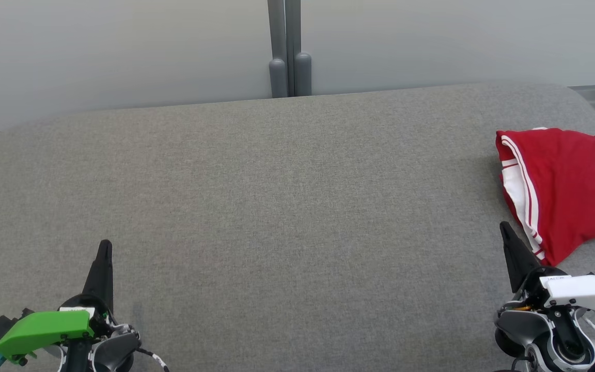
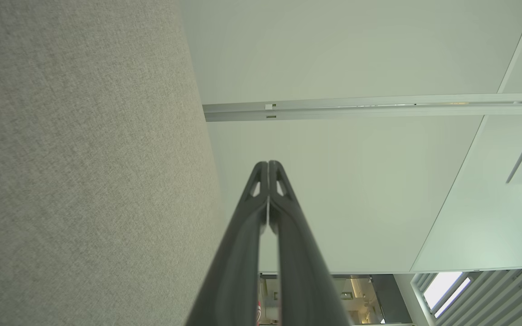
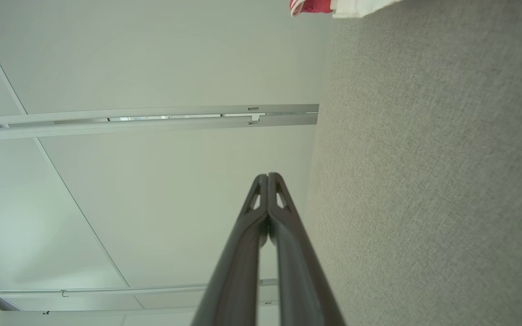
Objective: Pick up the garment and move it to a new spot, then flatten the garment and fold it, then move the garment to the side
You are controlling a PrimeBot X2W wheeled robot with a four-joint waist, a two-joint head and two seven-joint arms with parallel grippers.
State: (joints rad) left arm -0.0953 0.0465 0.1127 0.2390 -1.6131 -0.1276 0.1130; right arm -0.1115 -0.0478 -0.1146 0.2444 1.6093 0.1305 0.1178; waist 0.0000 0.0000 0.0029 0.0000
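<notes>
A: Where is the garment (image 1: pixel 566 191) lying?

B: On the far right of the grey padded table (image 1: pixel 277 206). It is red with white stripes along one edge, gathered into a compact folded bundle. Its right side runs off the edge of the head view.

A: Is either arm holding it?

B: No. The right gripper (image 1: pixel 505 228) sits at the near right, its two dark fingers pressed together along their length with nothing between them. Its tip points forward past the bundle's left side and stands just beside it, with a narrow strip of table showing between.

A: And from that wrist?

B: The closed fingers (image 3: pixel 238 262) hang over bare table, and a bit of the red and white fabric shows far ahead at the top edge.

A: The other side?

B: The left gripper (image 1: pixel 105 247) is at the near left, well apart from the garment, with most of the table between them. Its jaws are likewise closed on nothing. The left wrist view shows the tips meeting, with table on one side and a pale wall panel (image 2: pixel 356 190) beyond.

A: What stands behind the table?

B: A grey double post (image 1: pixel 285 57) rises past its far edge, against the pale wall.
</notes>
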